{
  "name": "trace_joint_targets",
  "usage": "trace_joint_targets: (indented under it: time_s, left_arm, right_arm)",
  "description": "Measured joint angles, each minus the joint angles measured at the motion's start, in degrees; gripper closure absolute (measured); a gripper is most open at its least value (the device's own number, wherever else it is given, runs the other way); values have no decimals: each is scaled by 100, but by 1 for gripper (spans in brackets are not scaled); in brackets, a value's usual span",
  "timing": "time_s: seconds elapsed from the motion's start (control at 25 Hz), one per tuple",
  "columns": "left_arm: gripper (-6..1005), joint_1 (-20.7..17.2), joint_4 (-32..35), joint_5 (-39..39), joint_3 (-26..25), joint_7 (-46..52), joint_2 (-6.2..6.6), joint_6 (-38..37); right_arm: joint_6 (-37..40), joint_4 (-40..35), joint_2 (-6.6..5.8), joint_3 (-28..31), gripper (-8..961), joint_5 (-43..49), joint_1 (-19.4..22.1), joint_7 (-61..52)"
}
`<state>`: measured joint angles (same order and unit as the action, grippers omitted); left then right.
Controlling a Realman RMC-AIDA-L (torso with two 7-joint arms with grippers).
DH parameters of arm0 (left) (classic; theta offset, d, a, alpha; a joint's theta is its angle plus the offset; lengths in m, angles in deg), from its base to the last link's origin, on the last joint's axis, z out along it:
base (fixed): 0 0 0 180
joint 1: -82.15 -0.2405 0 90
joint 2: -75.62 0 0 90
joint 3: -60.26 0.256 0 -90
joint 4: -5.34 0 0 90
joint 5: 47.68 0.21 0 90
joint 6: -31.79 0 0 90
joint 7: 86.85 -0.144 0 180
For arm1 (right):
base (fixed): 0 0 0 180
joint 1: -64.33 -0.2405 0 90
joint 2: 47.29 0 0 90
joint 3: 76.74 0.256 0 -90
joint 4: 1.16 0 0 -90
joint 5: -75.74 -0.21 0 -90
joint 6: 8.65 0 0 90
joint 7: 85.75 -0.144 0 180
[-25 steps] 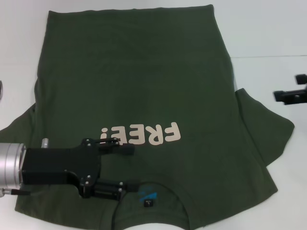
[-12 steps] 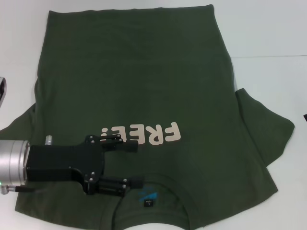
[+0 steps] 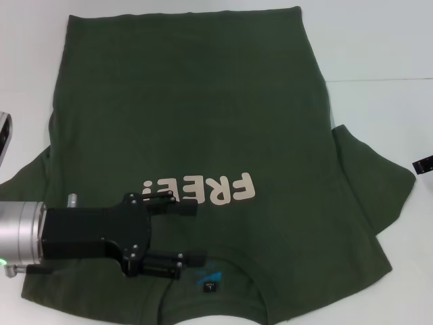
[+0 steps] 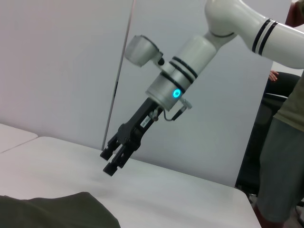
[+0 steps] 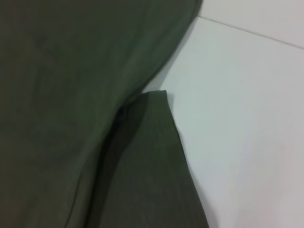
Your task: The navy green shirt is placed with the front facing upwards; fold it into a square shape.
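Note:
The navy green shirt (image 3: 203, 115) lies flat on the white table, front up, its pale "FREE!" lettering (image 3: 203, 191) near the collar (image 3: 210, 277) at the front edge. My left gripper (image 3: 193, 233) hovers over the shirt just left of the collar, open, with nothing between its fingers. Only a black tip of my right gripper (image 3: 423, 164) shows at the right edge, beside the right sleeve (image 3: 372, 183). The left wrist view shows the right gripper (image 4: 108, 161) in the air above the table, open and holding nothing. The right wrist view looks down on the sleeve (image 5: 147, 180) and the shirt's side.
Bare white table (image 3: 379, 54) surrounds the shirt at the right and back. A grey object (image 3: 3, 135) pokes in at the left edge. A person (image 4: 285, 142) stands beyond the table's right end in the left wrist view.
My left gripper has crept to the right toward the collar, still open. My right gripper is still at the right edge of the head view, but now only a tip shows, lower down, beside the sleeve.

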<state>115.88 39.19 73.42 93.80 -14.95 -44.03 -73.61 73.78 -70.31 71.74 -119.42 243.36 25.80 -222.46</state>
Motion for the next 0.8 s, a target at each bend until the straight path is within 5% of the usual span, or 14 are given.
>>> trace_joint_targets:
  time_s: [0.8]
  left_arm:
    - [113,-43,-1,20,-11,-36,3,2]
  right_arm:
    - [-1064,1342,-47,38,31,-252,-84,-570]
